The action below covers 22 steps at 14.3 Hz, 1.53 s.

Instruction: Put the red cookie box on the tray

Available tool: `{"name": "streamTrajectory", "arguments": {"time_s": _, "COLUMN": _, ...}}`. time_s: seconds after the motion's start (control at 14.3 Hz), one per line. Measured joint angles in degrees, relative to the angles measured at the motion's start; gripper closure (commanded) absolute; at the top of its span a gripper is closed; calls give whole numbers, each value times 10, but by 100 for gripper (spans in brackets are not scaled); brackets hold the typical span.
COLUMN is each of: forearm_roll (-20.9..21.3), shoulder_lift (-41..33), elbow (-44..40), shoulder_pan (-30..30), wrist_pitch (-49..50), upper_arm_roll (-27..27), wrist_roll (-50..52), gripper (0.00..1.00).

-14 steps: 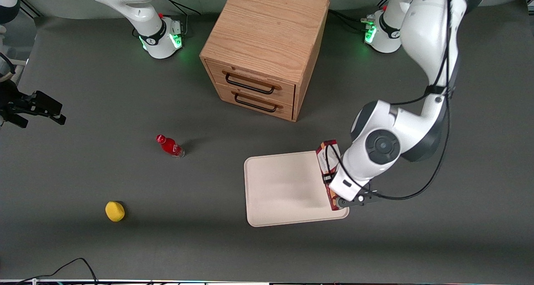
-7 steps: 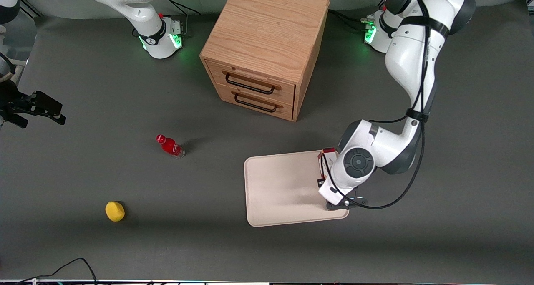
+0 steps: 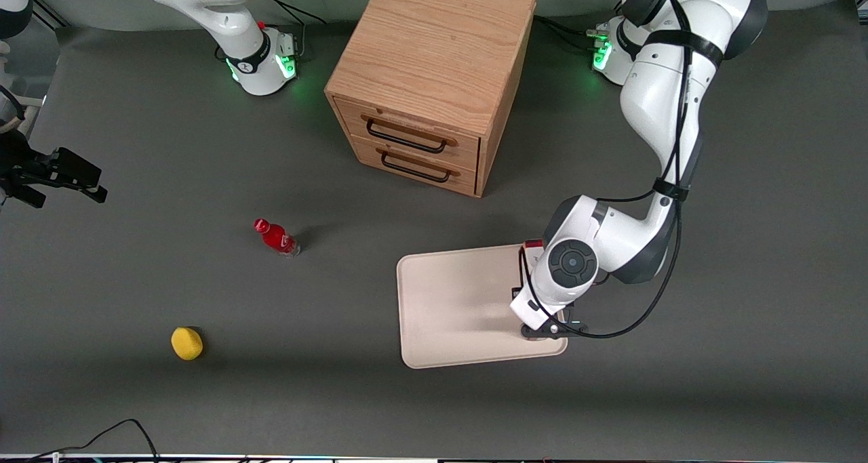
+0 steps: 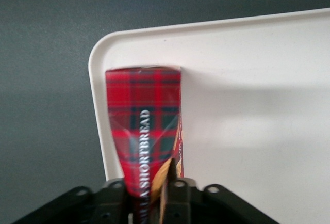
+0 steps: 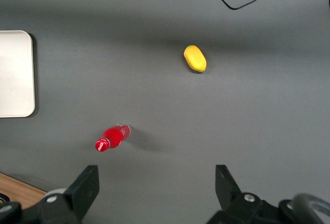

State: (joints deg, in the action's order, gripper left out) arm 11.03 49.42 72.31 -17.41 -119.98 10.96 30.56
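My left gripper is shut on the red cookie box, a tartan carton printed "SHORTBREAD". The box runs along the edge of the cream-white tray nearest the working arm's end, and its end reaches the tray's rounded corner. I cannot tell whether the box touches the tray. In the front view the gripper sits over that edge of the tray. The wrist hides most of the box, and only a red tip shows. The right wrist view shows two corners of the tray.
A wooden two-drawer cabinet stands farther from the front camera than the tray. A small red bottle and a yellow lemon-like object lie toward the parked arm's end. The right wrist view also shows the bottle and the yellow object.
The left arm has lowered and shifted slightly toward the parked arm's end with the box. The box, plainly visible in the oldest front view, is now mostly hidden under the wrist.
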Motion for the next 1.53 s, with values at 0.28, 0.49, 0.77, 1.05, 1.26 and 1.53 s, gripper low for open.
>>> {"name": "streamTrajectory", "arguments": {"time_s": 0.28, "forearm_roll": 3, "shoulder_lift": -4, "elbow": -14, "shoulder_pan": 2, "wrist_pitch": 13, "upper_arm_roll": -2, "wrist_roll": -3, "gripper": 0}}
{"name": "streamTrajectory", "arguments": {"time_s": 0.49, "forearm_roll": 3, "shoulder_lift": -42, "elbow": -33, "shoulder_pan": 11, "wrist_pitch": 85, "upper_arm_roll": -3, "wrist_roll": -14, "gripper": 0}}
{"name": "streamTrajectory", "arguments": {"time_s": 0.77, "forearm_roll": -37, "shoulder_lift": -174, "elbow": -41, "shoulder_pan": 83, "wrist_pitch": 234, "upper_arm_roll": -6, "wrist_roll": -125, "gripper": 0}}
{"name": "streamTrajectory", "arguments": {"time_s": 1.05, "forearm_roll": -49, "shoulder_lift": -266, "elbow": -30, "shoulder_pan": 168, "wrist_pitch": 334, "upper_arm_roll": -7, "wrist_roll": -249, "gripper": 0}}
{"name": "streamTrajectory", "arguments": {"time_s": 1.26, "forearm_roll": -55, "shoulder_lift": -324, "elbow": 18, "shoulder_pan": 213, "wrist_pitch": 347, "upper_arm_roll": -7, "wrist_roll": -309, "gripper": 0}}
{"name": "streamTrajectory", "arguments": {"time_s": 1.53, "forearm_roll": -80, "shoulder_lift": -429, "elbow": 116, "shoulder_pan": 247, "wrist_pitch": 347, "upper_arm_roll": -8, "wrist_roll": -355, "gripper": 0}}
